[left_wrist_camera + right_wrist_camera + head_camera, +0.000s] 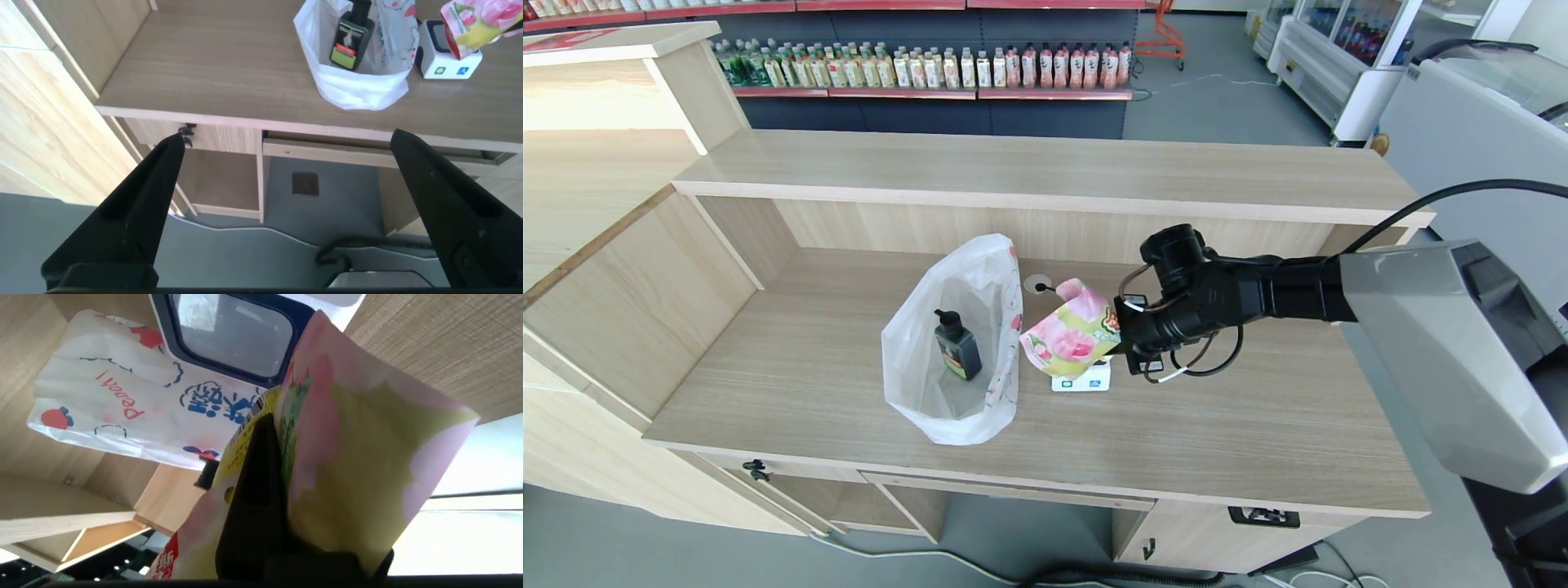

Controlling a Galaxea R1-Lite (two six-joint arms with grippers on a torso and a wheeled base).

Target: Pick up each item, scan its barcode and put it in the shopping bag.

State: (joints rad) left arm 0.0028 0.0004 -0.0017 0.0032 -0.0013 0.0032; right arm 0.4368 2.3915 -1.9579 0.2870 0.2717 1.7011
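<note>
A pink and yellow-green pouch (pixel 1072 331) hangs tilted just above the white barcode scanner (pixel 1083 378), with my right gripper (pixel 1117 335) shut on its right edge. Up close, the pouch (pixel 368 441) covers part of the scanner's window (pixel 233 331), and one dark finger (pixel 257 498) presses against it. The white shopping bag (pixel 968 408) stands open just left of the scanner with a dark pump bottle (pixel 956 347) upright inside. My left gripper (pixel 282 220) is open, raised in front of the counter's front edge, well short of the bag (pixel 359 77), bottle (pixel 351 37) and scanner (pixel 445 57).
The wooden counter (pixel 1258 425) has a raised back ledge (pixel 1045 175) and a side wall (pixel 637 310) on the left. A cable grommet (pixel 1037 284) sits behind the pouch. Bare counter lies to the right of the scanner and left of the bag.
</note>
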